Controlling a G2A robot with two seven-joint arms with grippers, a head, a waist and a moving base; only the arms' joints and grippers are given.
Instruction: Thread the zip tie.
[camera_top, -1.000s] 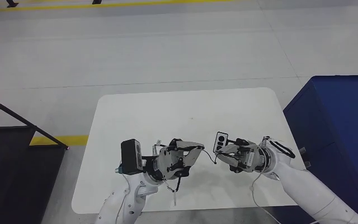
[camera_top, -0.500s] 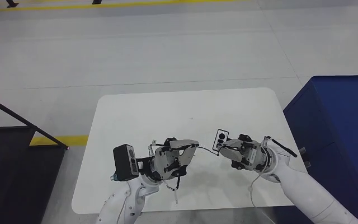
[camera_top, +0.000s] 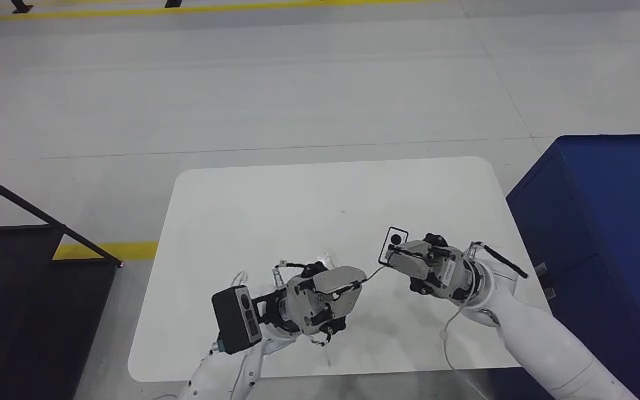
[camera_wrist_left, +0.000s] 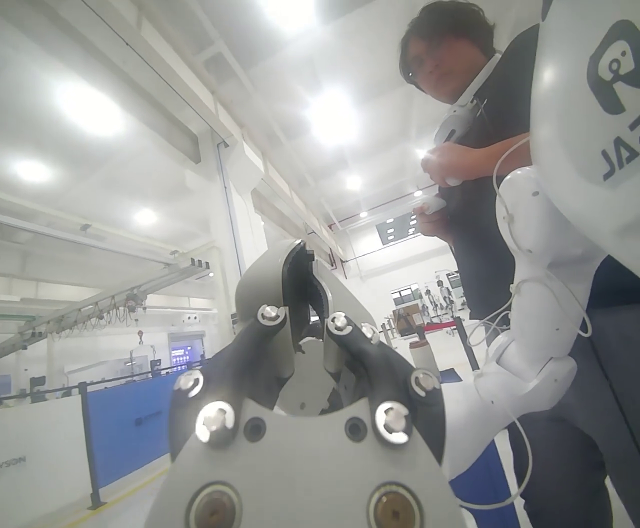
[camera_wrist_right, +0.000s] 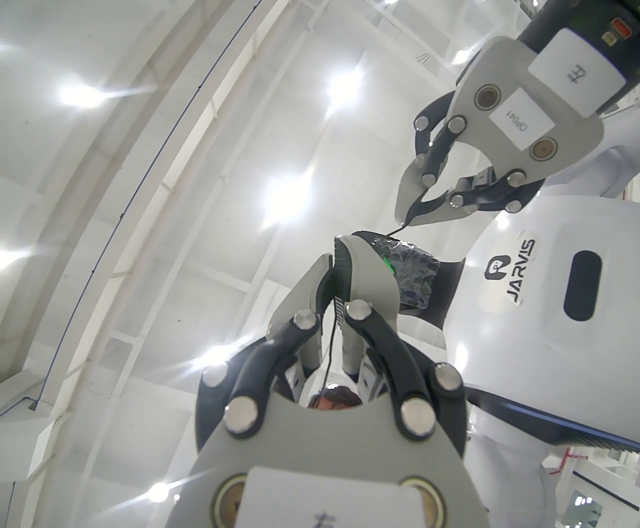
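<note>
The zip tie (camera_top: 371, 274) is hanging above the table (camera_top: 250, 210), stretching as a thin black strand between both grippers. The left gripper (camera_top: 354, 284) is pinching one part of it and is angling toward the right gripper (camera_top: 390, 264), which is clamping another. The right wrist view is showing the strand running down between that gripper's closed fingers (camera_wrist_right: 320, 280).

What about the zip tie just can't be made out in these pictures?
1. Right wrist view: the zip tie passes behind the right gripper's finger, hiding its middle.
2. Same view: its end vanishes between the left gripper's fingers.
3. Left wrist view: that gripper's fingers cover the tie.
4. Top view: too thin to tell head from tail, or whether it is threaded.
</note>
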